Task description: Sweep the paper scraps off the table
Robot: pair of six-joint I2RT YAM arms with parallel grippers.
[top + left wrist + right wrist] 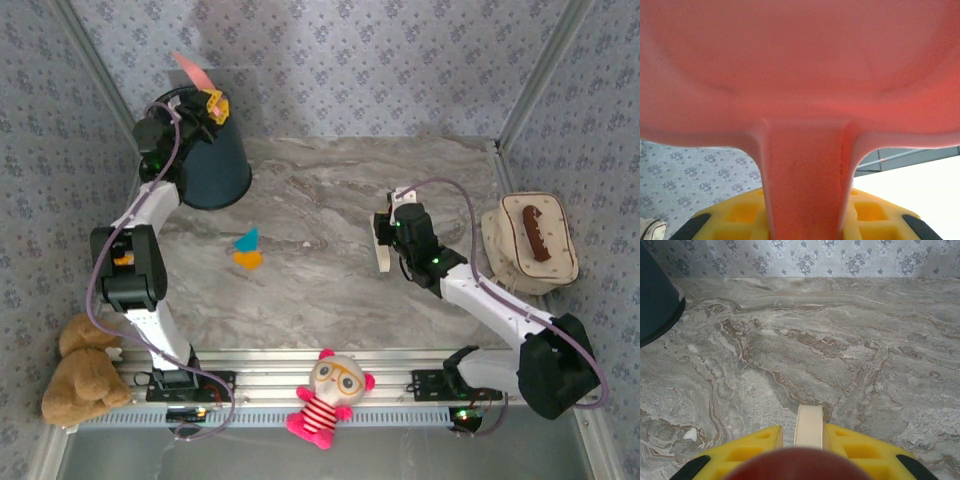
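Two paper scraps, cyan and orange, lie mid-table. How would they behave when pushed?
The flat cyan paper scrap and orange paper scrap look thin, so probably light and floppy. On the smooth grey marble table they would likely slide easily. Lying close together, they might move as a pair, or slip under a pushing edge.

Overhead camera looks down on the grey-white marble table [330,190]; right wrist camera skims it low; left wrist camera hugs a pink plastic dustpan [800,70].

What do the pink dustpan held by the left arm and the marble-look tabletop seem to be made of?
Pink scoop-shaped dustpan: likely moulded plastic, smooth and matte, its handle flowing seamlessly into the pan. Grey-white veined tabletop: marble pattern with a low sheen; whether it is real stone or printed laminate, I cannot tell.
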